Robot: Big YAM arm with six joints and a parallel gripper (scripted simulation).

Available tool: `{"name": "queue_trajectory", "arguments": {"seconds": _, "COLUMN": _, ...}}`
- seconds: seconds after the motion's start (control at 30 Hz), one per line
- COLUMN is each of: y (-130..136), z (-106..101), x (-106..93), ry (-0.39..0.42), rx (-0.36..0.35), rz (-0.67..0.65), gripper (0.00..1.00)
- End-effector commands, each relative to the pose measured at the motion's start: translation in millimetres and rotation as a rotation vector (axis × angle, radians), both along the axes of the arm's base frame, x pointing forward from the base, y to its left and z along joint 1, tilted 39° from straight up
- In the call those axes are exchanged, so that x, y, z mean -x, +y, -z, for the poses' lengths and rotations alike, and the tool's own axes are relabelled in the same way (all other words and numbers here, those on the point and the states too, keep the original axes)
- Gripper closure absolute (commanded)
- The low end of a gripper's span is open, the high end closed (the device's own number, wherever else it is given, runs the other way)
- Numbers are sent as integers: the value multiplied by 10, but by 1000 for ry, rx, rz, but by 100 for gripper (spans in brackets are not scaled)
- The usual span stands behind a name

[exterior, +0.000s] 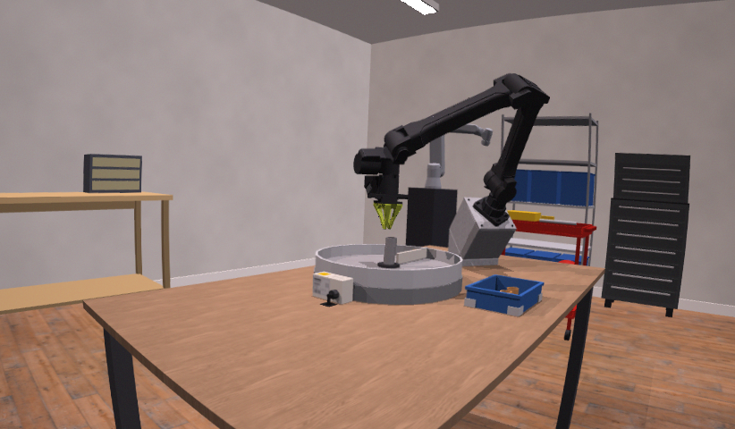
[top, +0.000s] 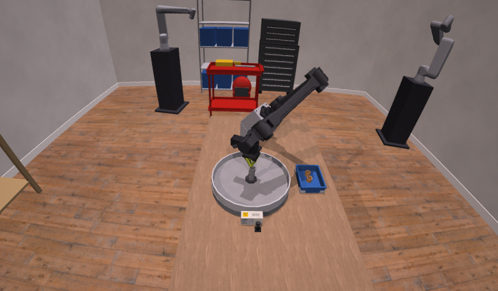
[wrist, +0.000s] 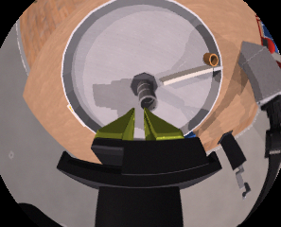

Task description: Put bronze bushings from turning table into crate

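Observation:
The grey turning table (top: pixel 226 187) (exterior: pixel 409 279) (wrist: pixel 112 43) has a raised rim. One bronze bushing (wrist: pixel 211 60) lies on it near the rim, beside the white bar (exterior: pixel 411 256) (wrist: pixel 187 76); in the top and exterior views it is hidden. A grey post (top: pixel 252 173) (exterior: pixel 390 250) with ring-like segments stands at the centre; I cannot tell whether those rings are steel bushings. Two bronze bushings (top: pixel 308 173) (top: pixel 309 179) (exterior: pixel 512 290) are in the blue crate (top: pixel 312 188) (exterior: pixel 491 300), right of the turning table. My gripper (top: pixel 251 166) (exterior: pixel 386 228) (wrist: pixel 139 111) is partly open and empty, above the post.
A white box (top: pixel 246 219) (exterior: pixel 328 286) with a small black piece (top: pixel 257 228) (exterior: pixel 333 296) stands by the turning table's front rim. My arm's grey base (top: pixel 248 120) (exterior: pixel 477 233) stands behind the turning table. The crate's walls and the turning table's rim are raised edges.

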State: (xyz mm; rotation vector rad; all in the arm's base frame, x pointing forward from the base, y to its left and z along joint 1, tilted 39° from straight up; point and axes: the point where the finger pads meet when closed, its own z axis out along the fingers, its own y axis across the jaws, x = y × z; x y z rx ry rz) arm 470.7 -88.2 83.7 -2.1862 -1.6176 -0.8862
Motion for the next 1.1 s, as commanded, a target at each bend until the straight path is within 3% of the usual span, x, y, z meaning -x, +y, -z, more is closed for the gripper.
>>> {"name": "queue_trajectory", "arguments": {"seconds": 0.0, "y": -178, "z": -232, "x": -55, "ry": -47, "rx": 21, "rz": 20, "gripper": 87}}
{"name": "queue_trajectory", "arguments": {"seconds": 0.17, "y": -220, "z": -313, "x": -106, "ry": -62, "rx": 27, "rz": 21, "gripper": 87}}
{"name": "queue_trajectory", "arguments": {"seconds": 1.07, "y": -228, "z": -315, "x": -121, "ry": -68, "rx": 30, "rz": 23, "gripper": 87}}
